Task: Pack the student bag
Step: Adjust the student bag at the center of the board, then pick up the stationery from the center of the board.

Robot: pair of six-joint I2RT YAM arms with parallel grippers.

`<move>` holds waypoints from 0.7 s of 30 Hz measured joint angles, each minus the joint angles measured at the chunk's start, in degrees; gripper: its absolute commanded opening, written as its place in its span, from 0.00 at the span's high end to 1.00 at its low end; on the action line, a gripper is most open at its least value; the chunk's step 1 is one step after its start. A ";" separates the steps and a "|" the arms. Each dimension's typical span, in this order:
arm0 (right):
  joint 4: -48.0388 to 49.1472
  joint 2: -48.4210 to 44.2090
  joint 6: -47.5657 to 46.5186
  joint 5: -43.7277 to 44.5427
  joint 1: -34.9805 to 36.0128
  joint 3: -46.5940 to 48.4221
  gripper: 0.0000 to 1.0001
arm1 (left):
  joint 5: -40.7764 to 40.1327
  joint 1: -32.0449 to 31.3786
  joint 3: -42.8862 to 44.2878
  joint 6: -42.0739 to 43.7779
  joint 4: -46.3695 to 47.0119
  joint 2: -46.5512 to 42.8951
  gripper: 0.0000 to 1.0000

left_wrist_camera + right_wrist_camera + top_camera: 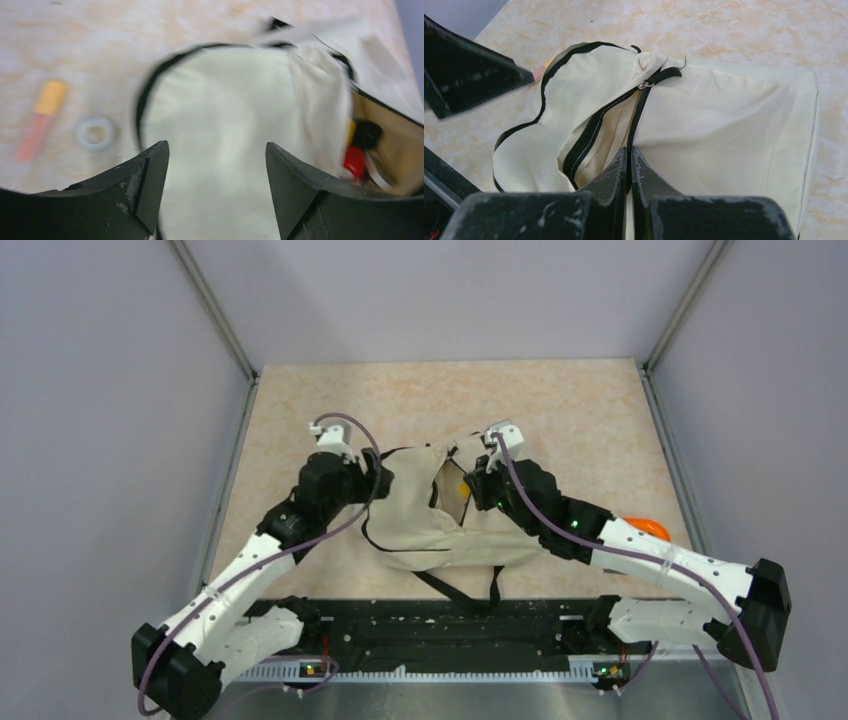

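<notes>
White left arm [245, 575] and white right arm [670, 562], black joints, purple cables [345, 418]; left hand [216, 150] has scuffed black wedge fingers [145, 185].

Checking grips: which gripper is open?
The left gripper: jaws wide above the student bag; the right gripper is shut on its zipper edge.

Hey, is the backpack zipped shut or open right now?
Open. The student bag has its zipper parted, and the left wrist view shows a red item and a black item inside.
</notes>
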 measured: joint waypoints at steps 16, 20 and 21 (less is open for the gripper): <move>-0.96 -1.36 -0.76 0.94 0.00 -0.04 1.00 | -0.48 29.92 0.74 7.96 -4.31 24.15 0.28; -1.27 -2.08 -1.14 1.44 0.00 -0.28 1.00 | -1.33 29.99 2.78 8.98 -4.46 28.89 0.31; -1.31 -2.16 -1.27 1.53 0.00 -0.28 1.00 | -1.46 30.03 3.37 9.14 -4.37 29.88 0.31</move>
